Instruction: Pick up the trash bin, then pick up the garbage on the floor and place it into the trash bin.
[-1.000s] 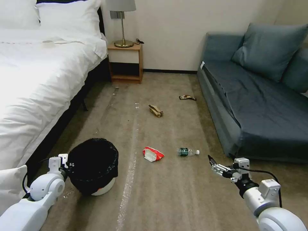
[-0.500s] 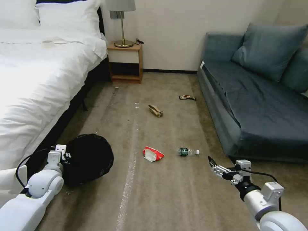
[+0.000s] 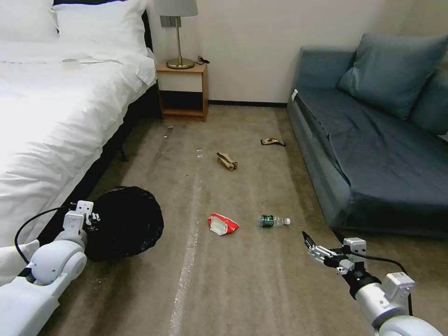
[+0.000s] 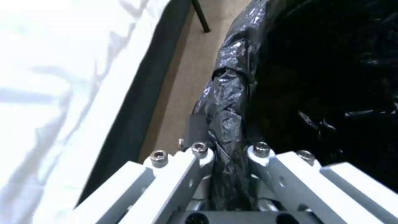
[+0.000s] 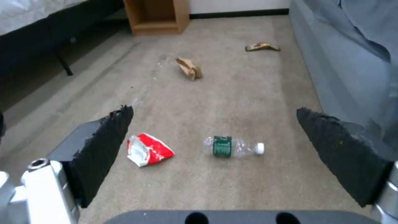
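Left tool (image 4: 226, 152) clamped on the bag-covered rim of the round bin lined with crinkled black plastic (image 3: 123, 223), beside the white bed (image 3: 51, 126). Right tool (image 5: 215, 149) spread wide, low over beige carpet (image 3: 242, 280), facing clear green-labelled bottle (image 5: 232, 147) and red-and-white crumpled packet (image 5: 148, 150).

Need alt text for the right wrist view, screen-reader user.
The open right gripper hangs low over beige carpet, its jaws framing a clear bottle with a green label and a red-and-white packet beside it. Farther off lie a crumpled brown paper bag and a dark wrapper, with a wooden nightstand at the far wall and a blue sofa along one side.
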